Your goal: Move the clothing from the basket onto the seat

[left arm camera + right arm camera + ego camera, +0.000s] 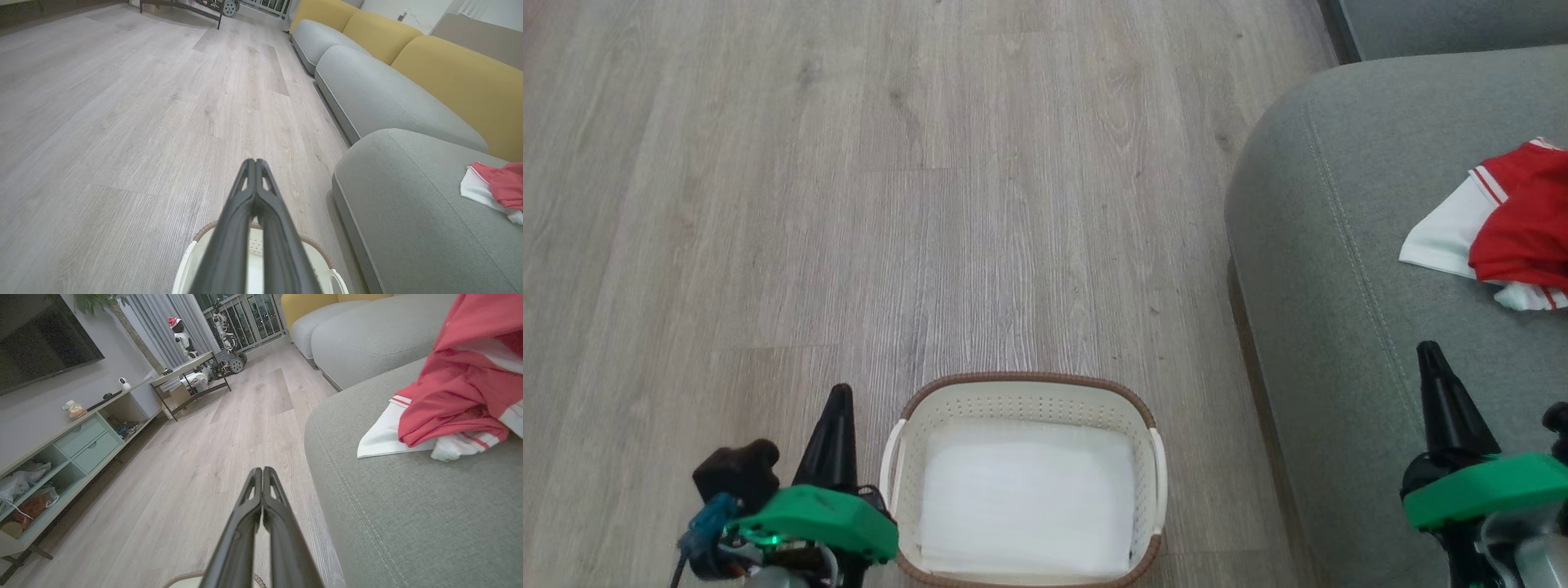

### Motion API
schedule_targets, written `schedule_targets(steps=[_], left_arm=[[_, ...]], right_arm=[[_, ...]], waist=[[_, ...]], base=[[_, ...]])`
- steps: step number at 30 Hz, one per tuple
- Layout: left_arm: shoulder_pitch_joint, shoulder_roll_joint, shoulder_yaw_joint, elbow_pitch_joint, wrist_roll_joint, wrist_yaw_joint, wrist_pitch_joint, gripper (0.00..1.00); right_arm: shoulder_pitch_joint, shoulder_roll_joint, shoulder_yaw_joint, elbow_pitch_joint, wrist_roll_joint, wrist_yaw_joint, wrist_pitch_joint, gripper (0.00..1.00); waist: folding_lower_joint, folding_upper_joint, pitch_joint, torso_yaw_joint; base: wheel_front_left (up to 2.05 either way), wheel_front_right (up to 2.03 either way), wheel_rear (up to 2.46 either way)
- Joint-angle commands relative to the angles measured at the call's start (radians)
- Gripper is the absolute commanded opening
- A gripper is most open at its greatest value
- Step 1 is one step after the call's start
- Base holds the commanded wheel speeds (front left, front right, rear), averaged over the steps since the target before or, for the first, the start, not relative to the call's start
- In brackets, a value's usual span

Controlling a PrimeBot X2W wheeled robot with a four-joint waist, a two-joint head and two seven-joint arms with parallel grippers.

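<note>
Since the basket [1029, 382] shows only a flat white bottom inside its perforated walls, the job reads as done or nearly so; no red fabric is visible in it. It sits on the wood floor [849, 163], near the front corner of the seat [1339, 269], with a strip of floor between them in head view.

Clothing [1523, 220]: red garment with white trim, crumpled in a heap on top of the seat, well back from the rounded front edge. A white panel lies flat toward the corner, with red folds over it. The spot makes sense: far enough in that thin fabric shouldn't slide off the curve. No lettering readable.

Left hand [840, 392]: fingers pressed together to one point, pinching nothing, just left of the basket's side handle. Left wrist view confirms the tips meet, with the basket's rim below them.

Right hand [1427, 349]: likewise closed tip to tip and empty, over the near part of the seat, apart from the clothing. Right wrist view puts the heap ahead and off to one side, bare upholstery between.

Judgement: both hands look parked in a tucked, neutral posture — closed so the long fingers can't snag cloth or the basket's holes. One doubt — whether anything pale lies flat in the basket; can't tell against that white bottom.
</note>
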Motion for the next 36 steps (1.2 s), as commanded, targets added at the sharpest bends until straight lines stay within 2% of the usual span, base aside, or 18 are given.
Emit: schedule_targets(steps=[1,36], left_arm=[[-0.047,0.008,0.022,-0.025,-0.019,-0.003,0.003,0.00],[-0.064,0.019,0.099,-0.017,-0.420,-0.060,0.090,0.00]], right_arm=[[-0.042,-0.012,-0.016,-0.027,0.017,0.000,0.004,0.00],[-0.073,0.055,-0.051,0.011,0.325,0.000,0.102,0.00]], waist=[[0.0000,0.0000,0.000,0.000],[0.0000,0.0000,-0.020,0.005]], base=[[0.00,0.00,0.00],[0.00,0.00,0.00]])
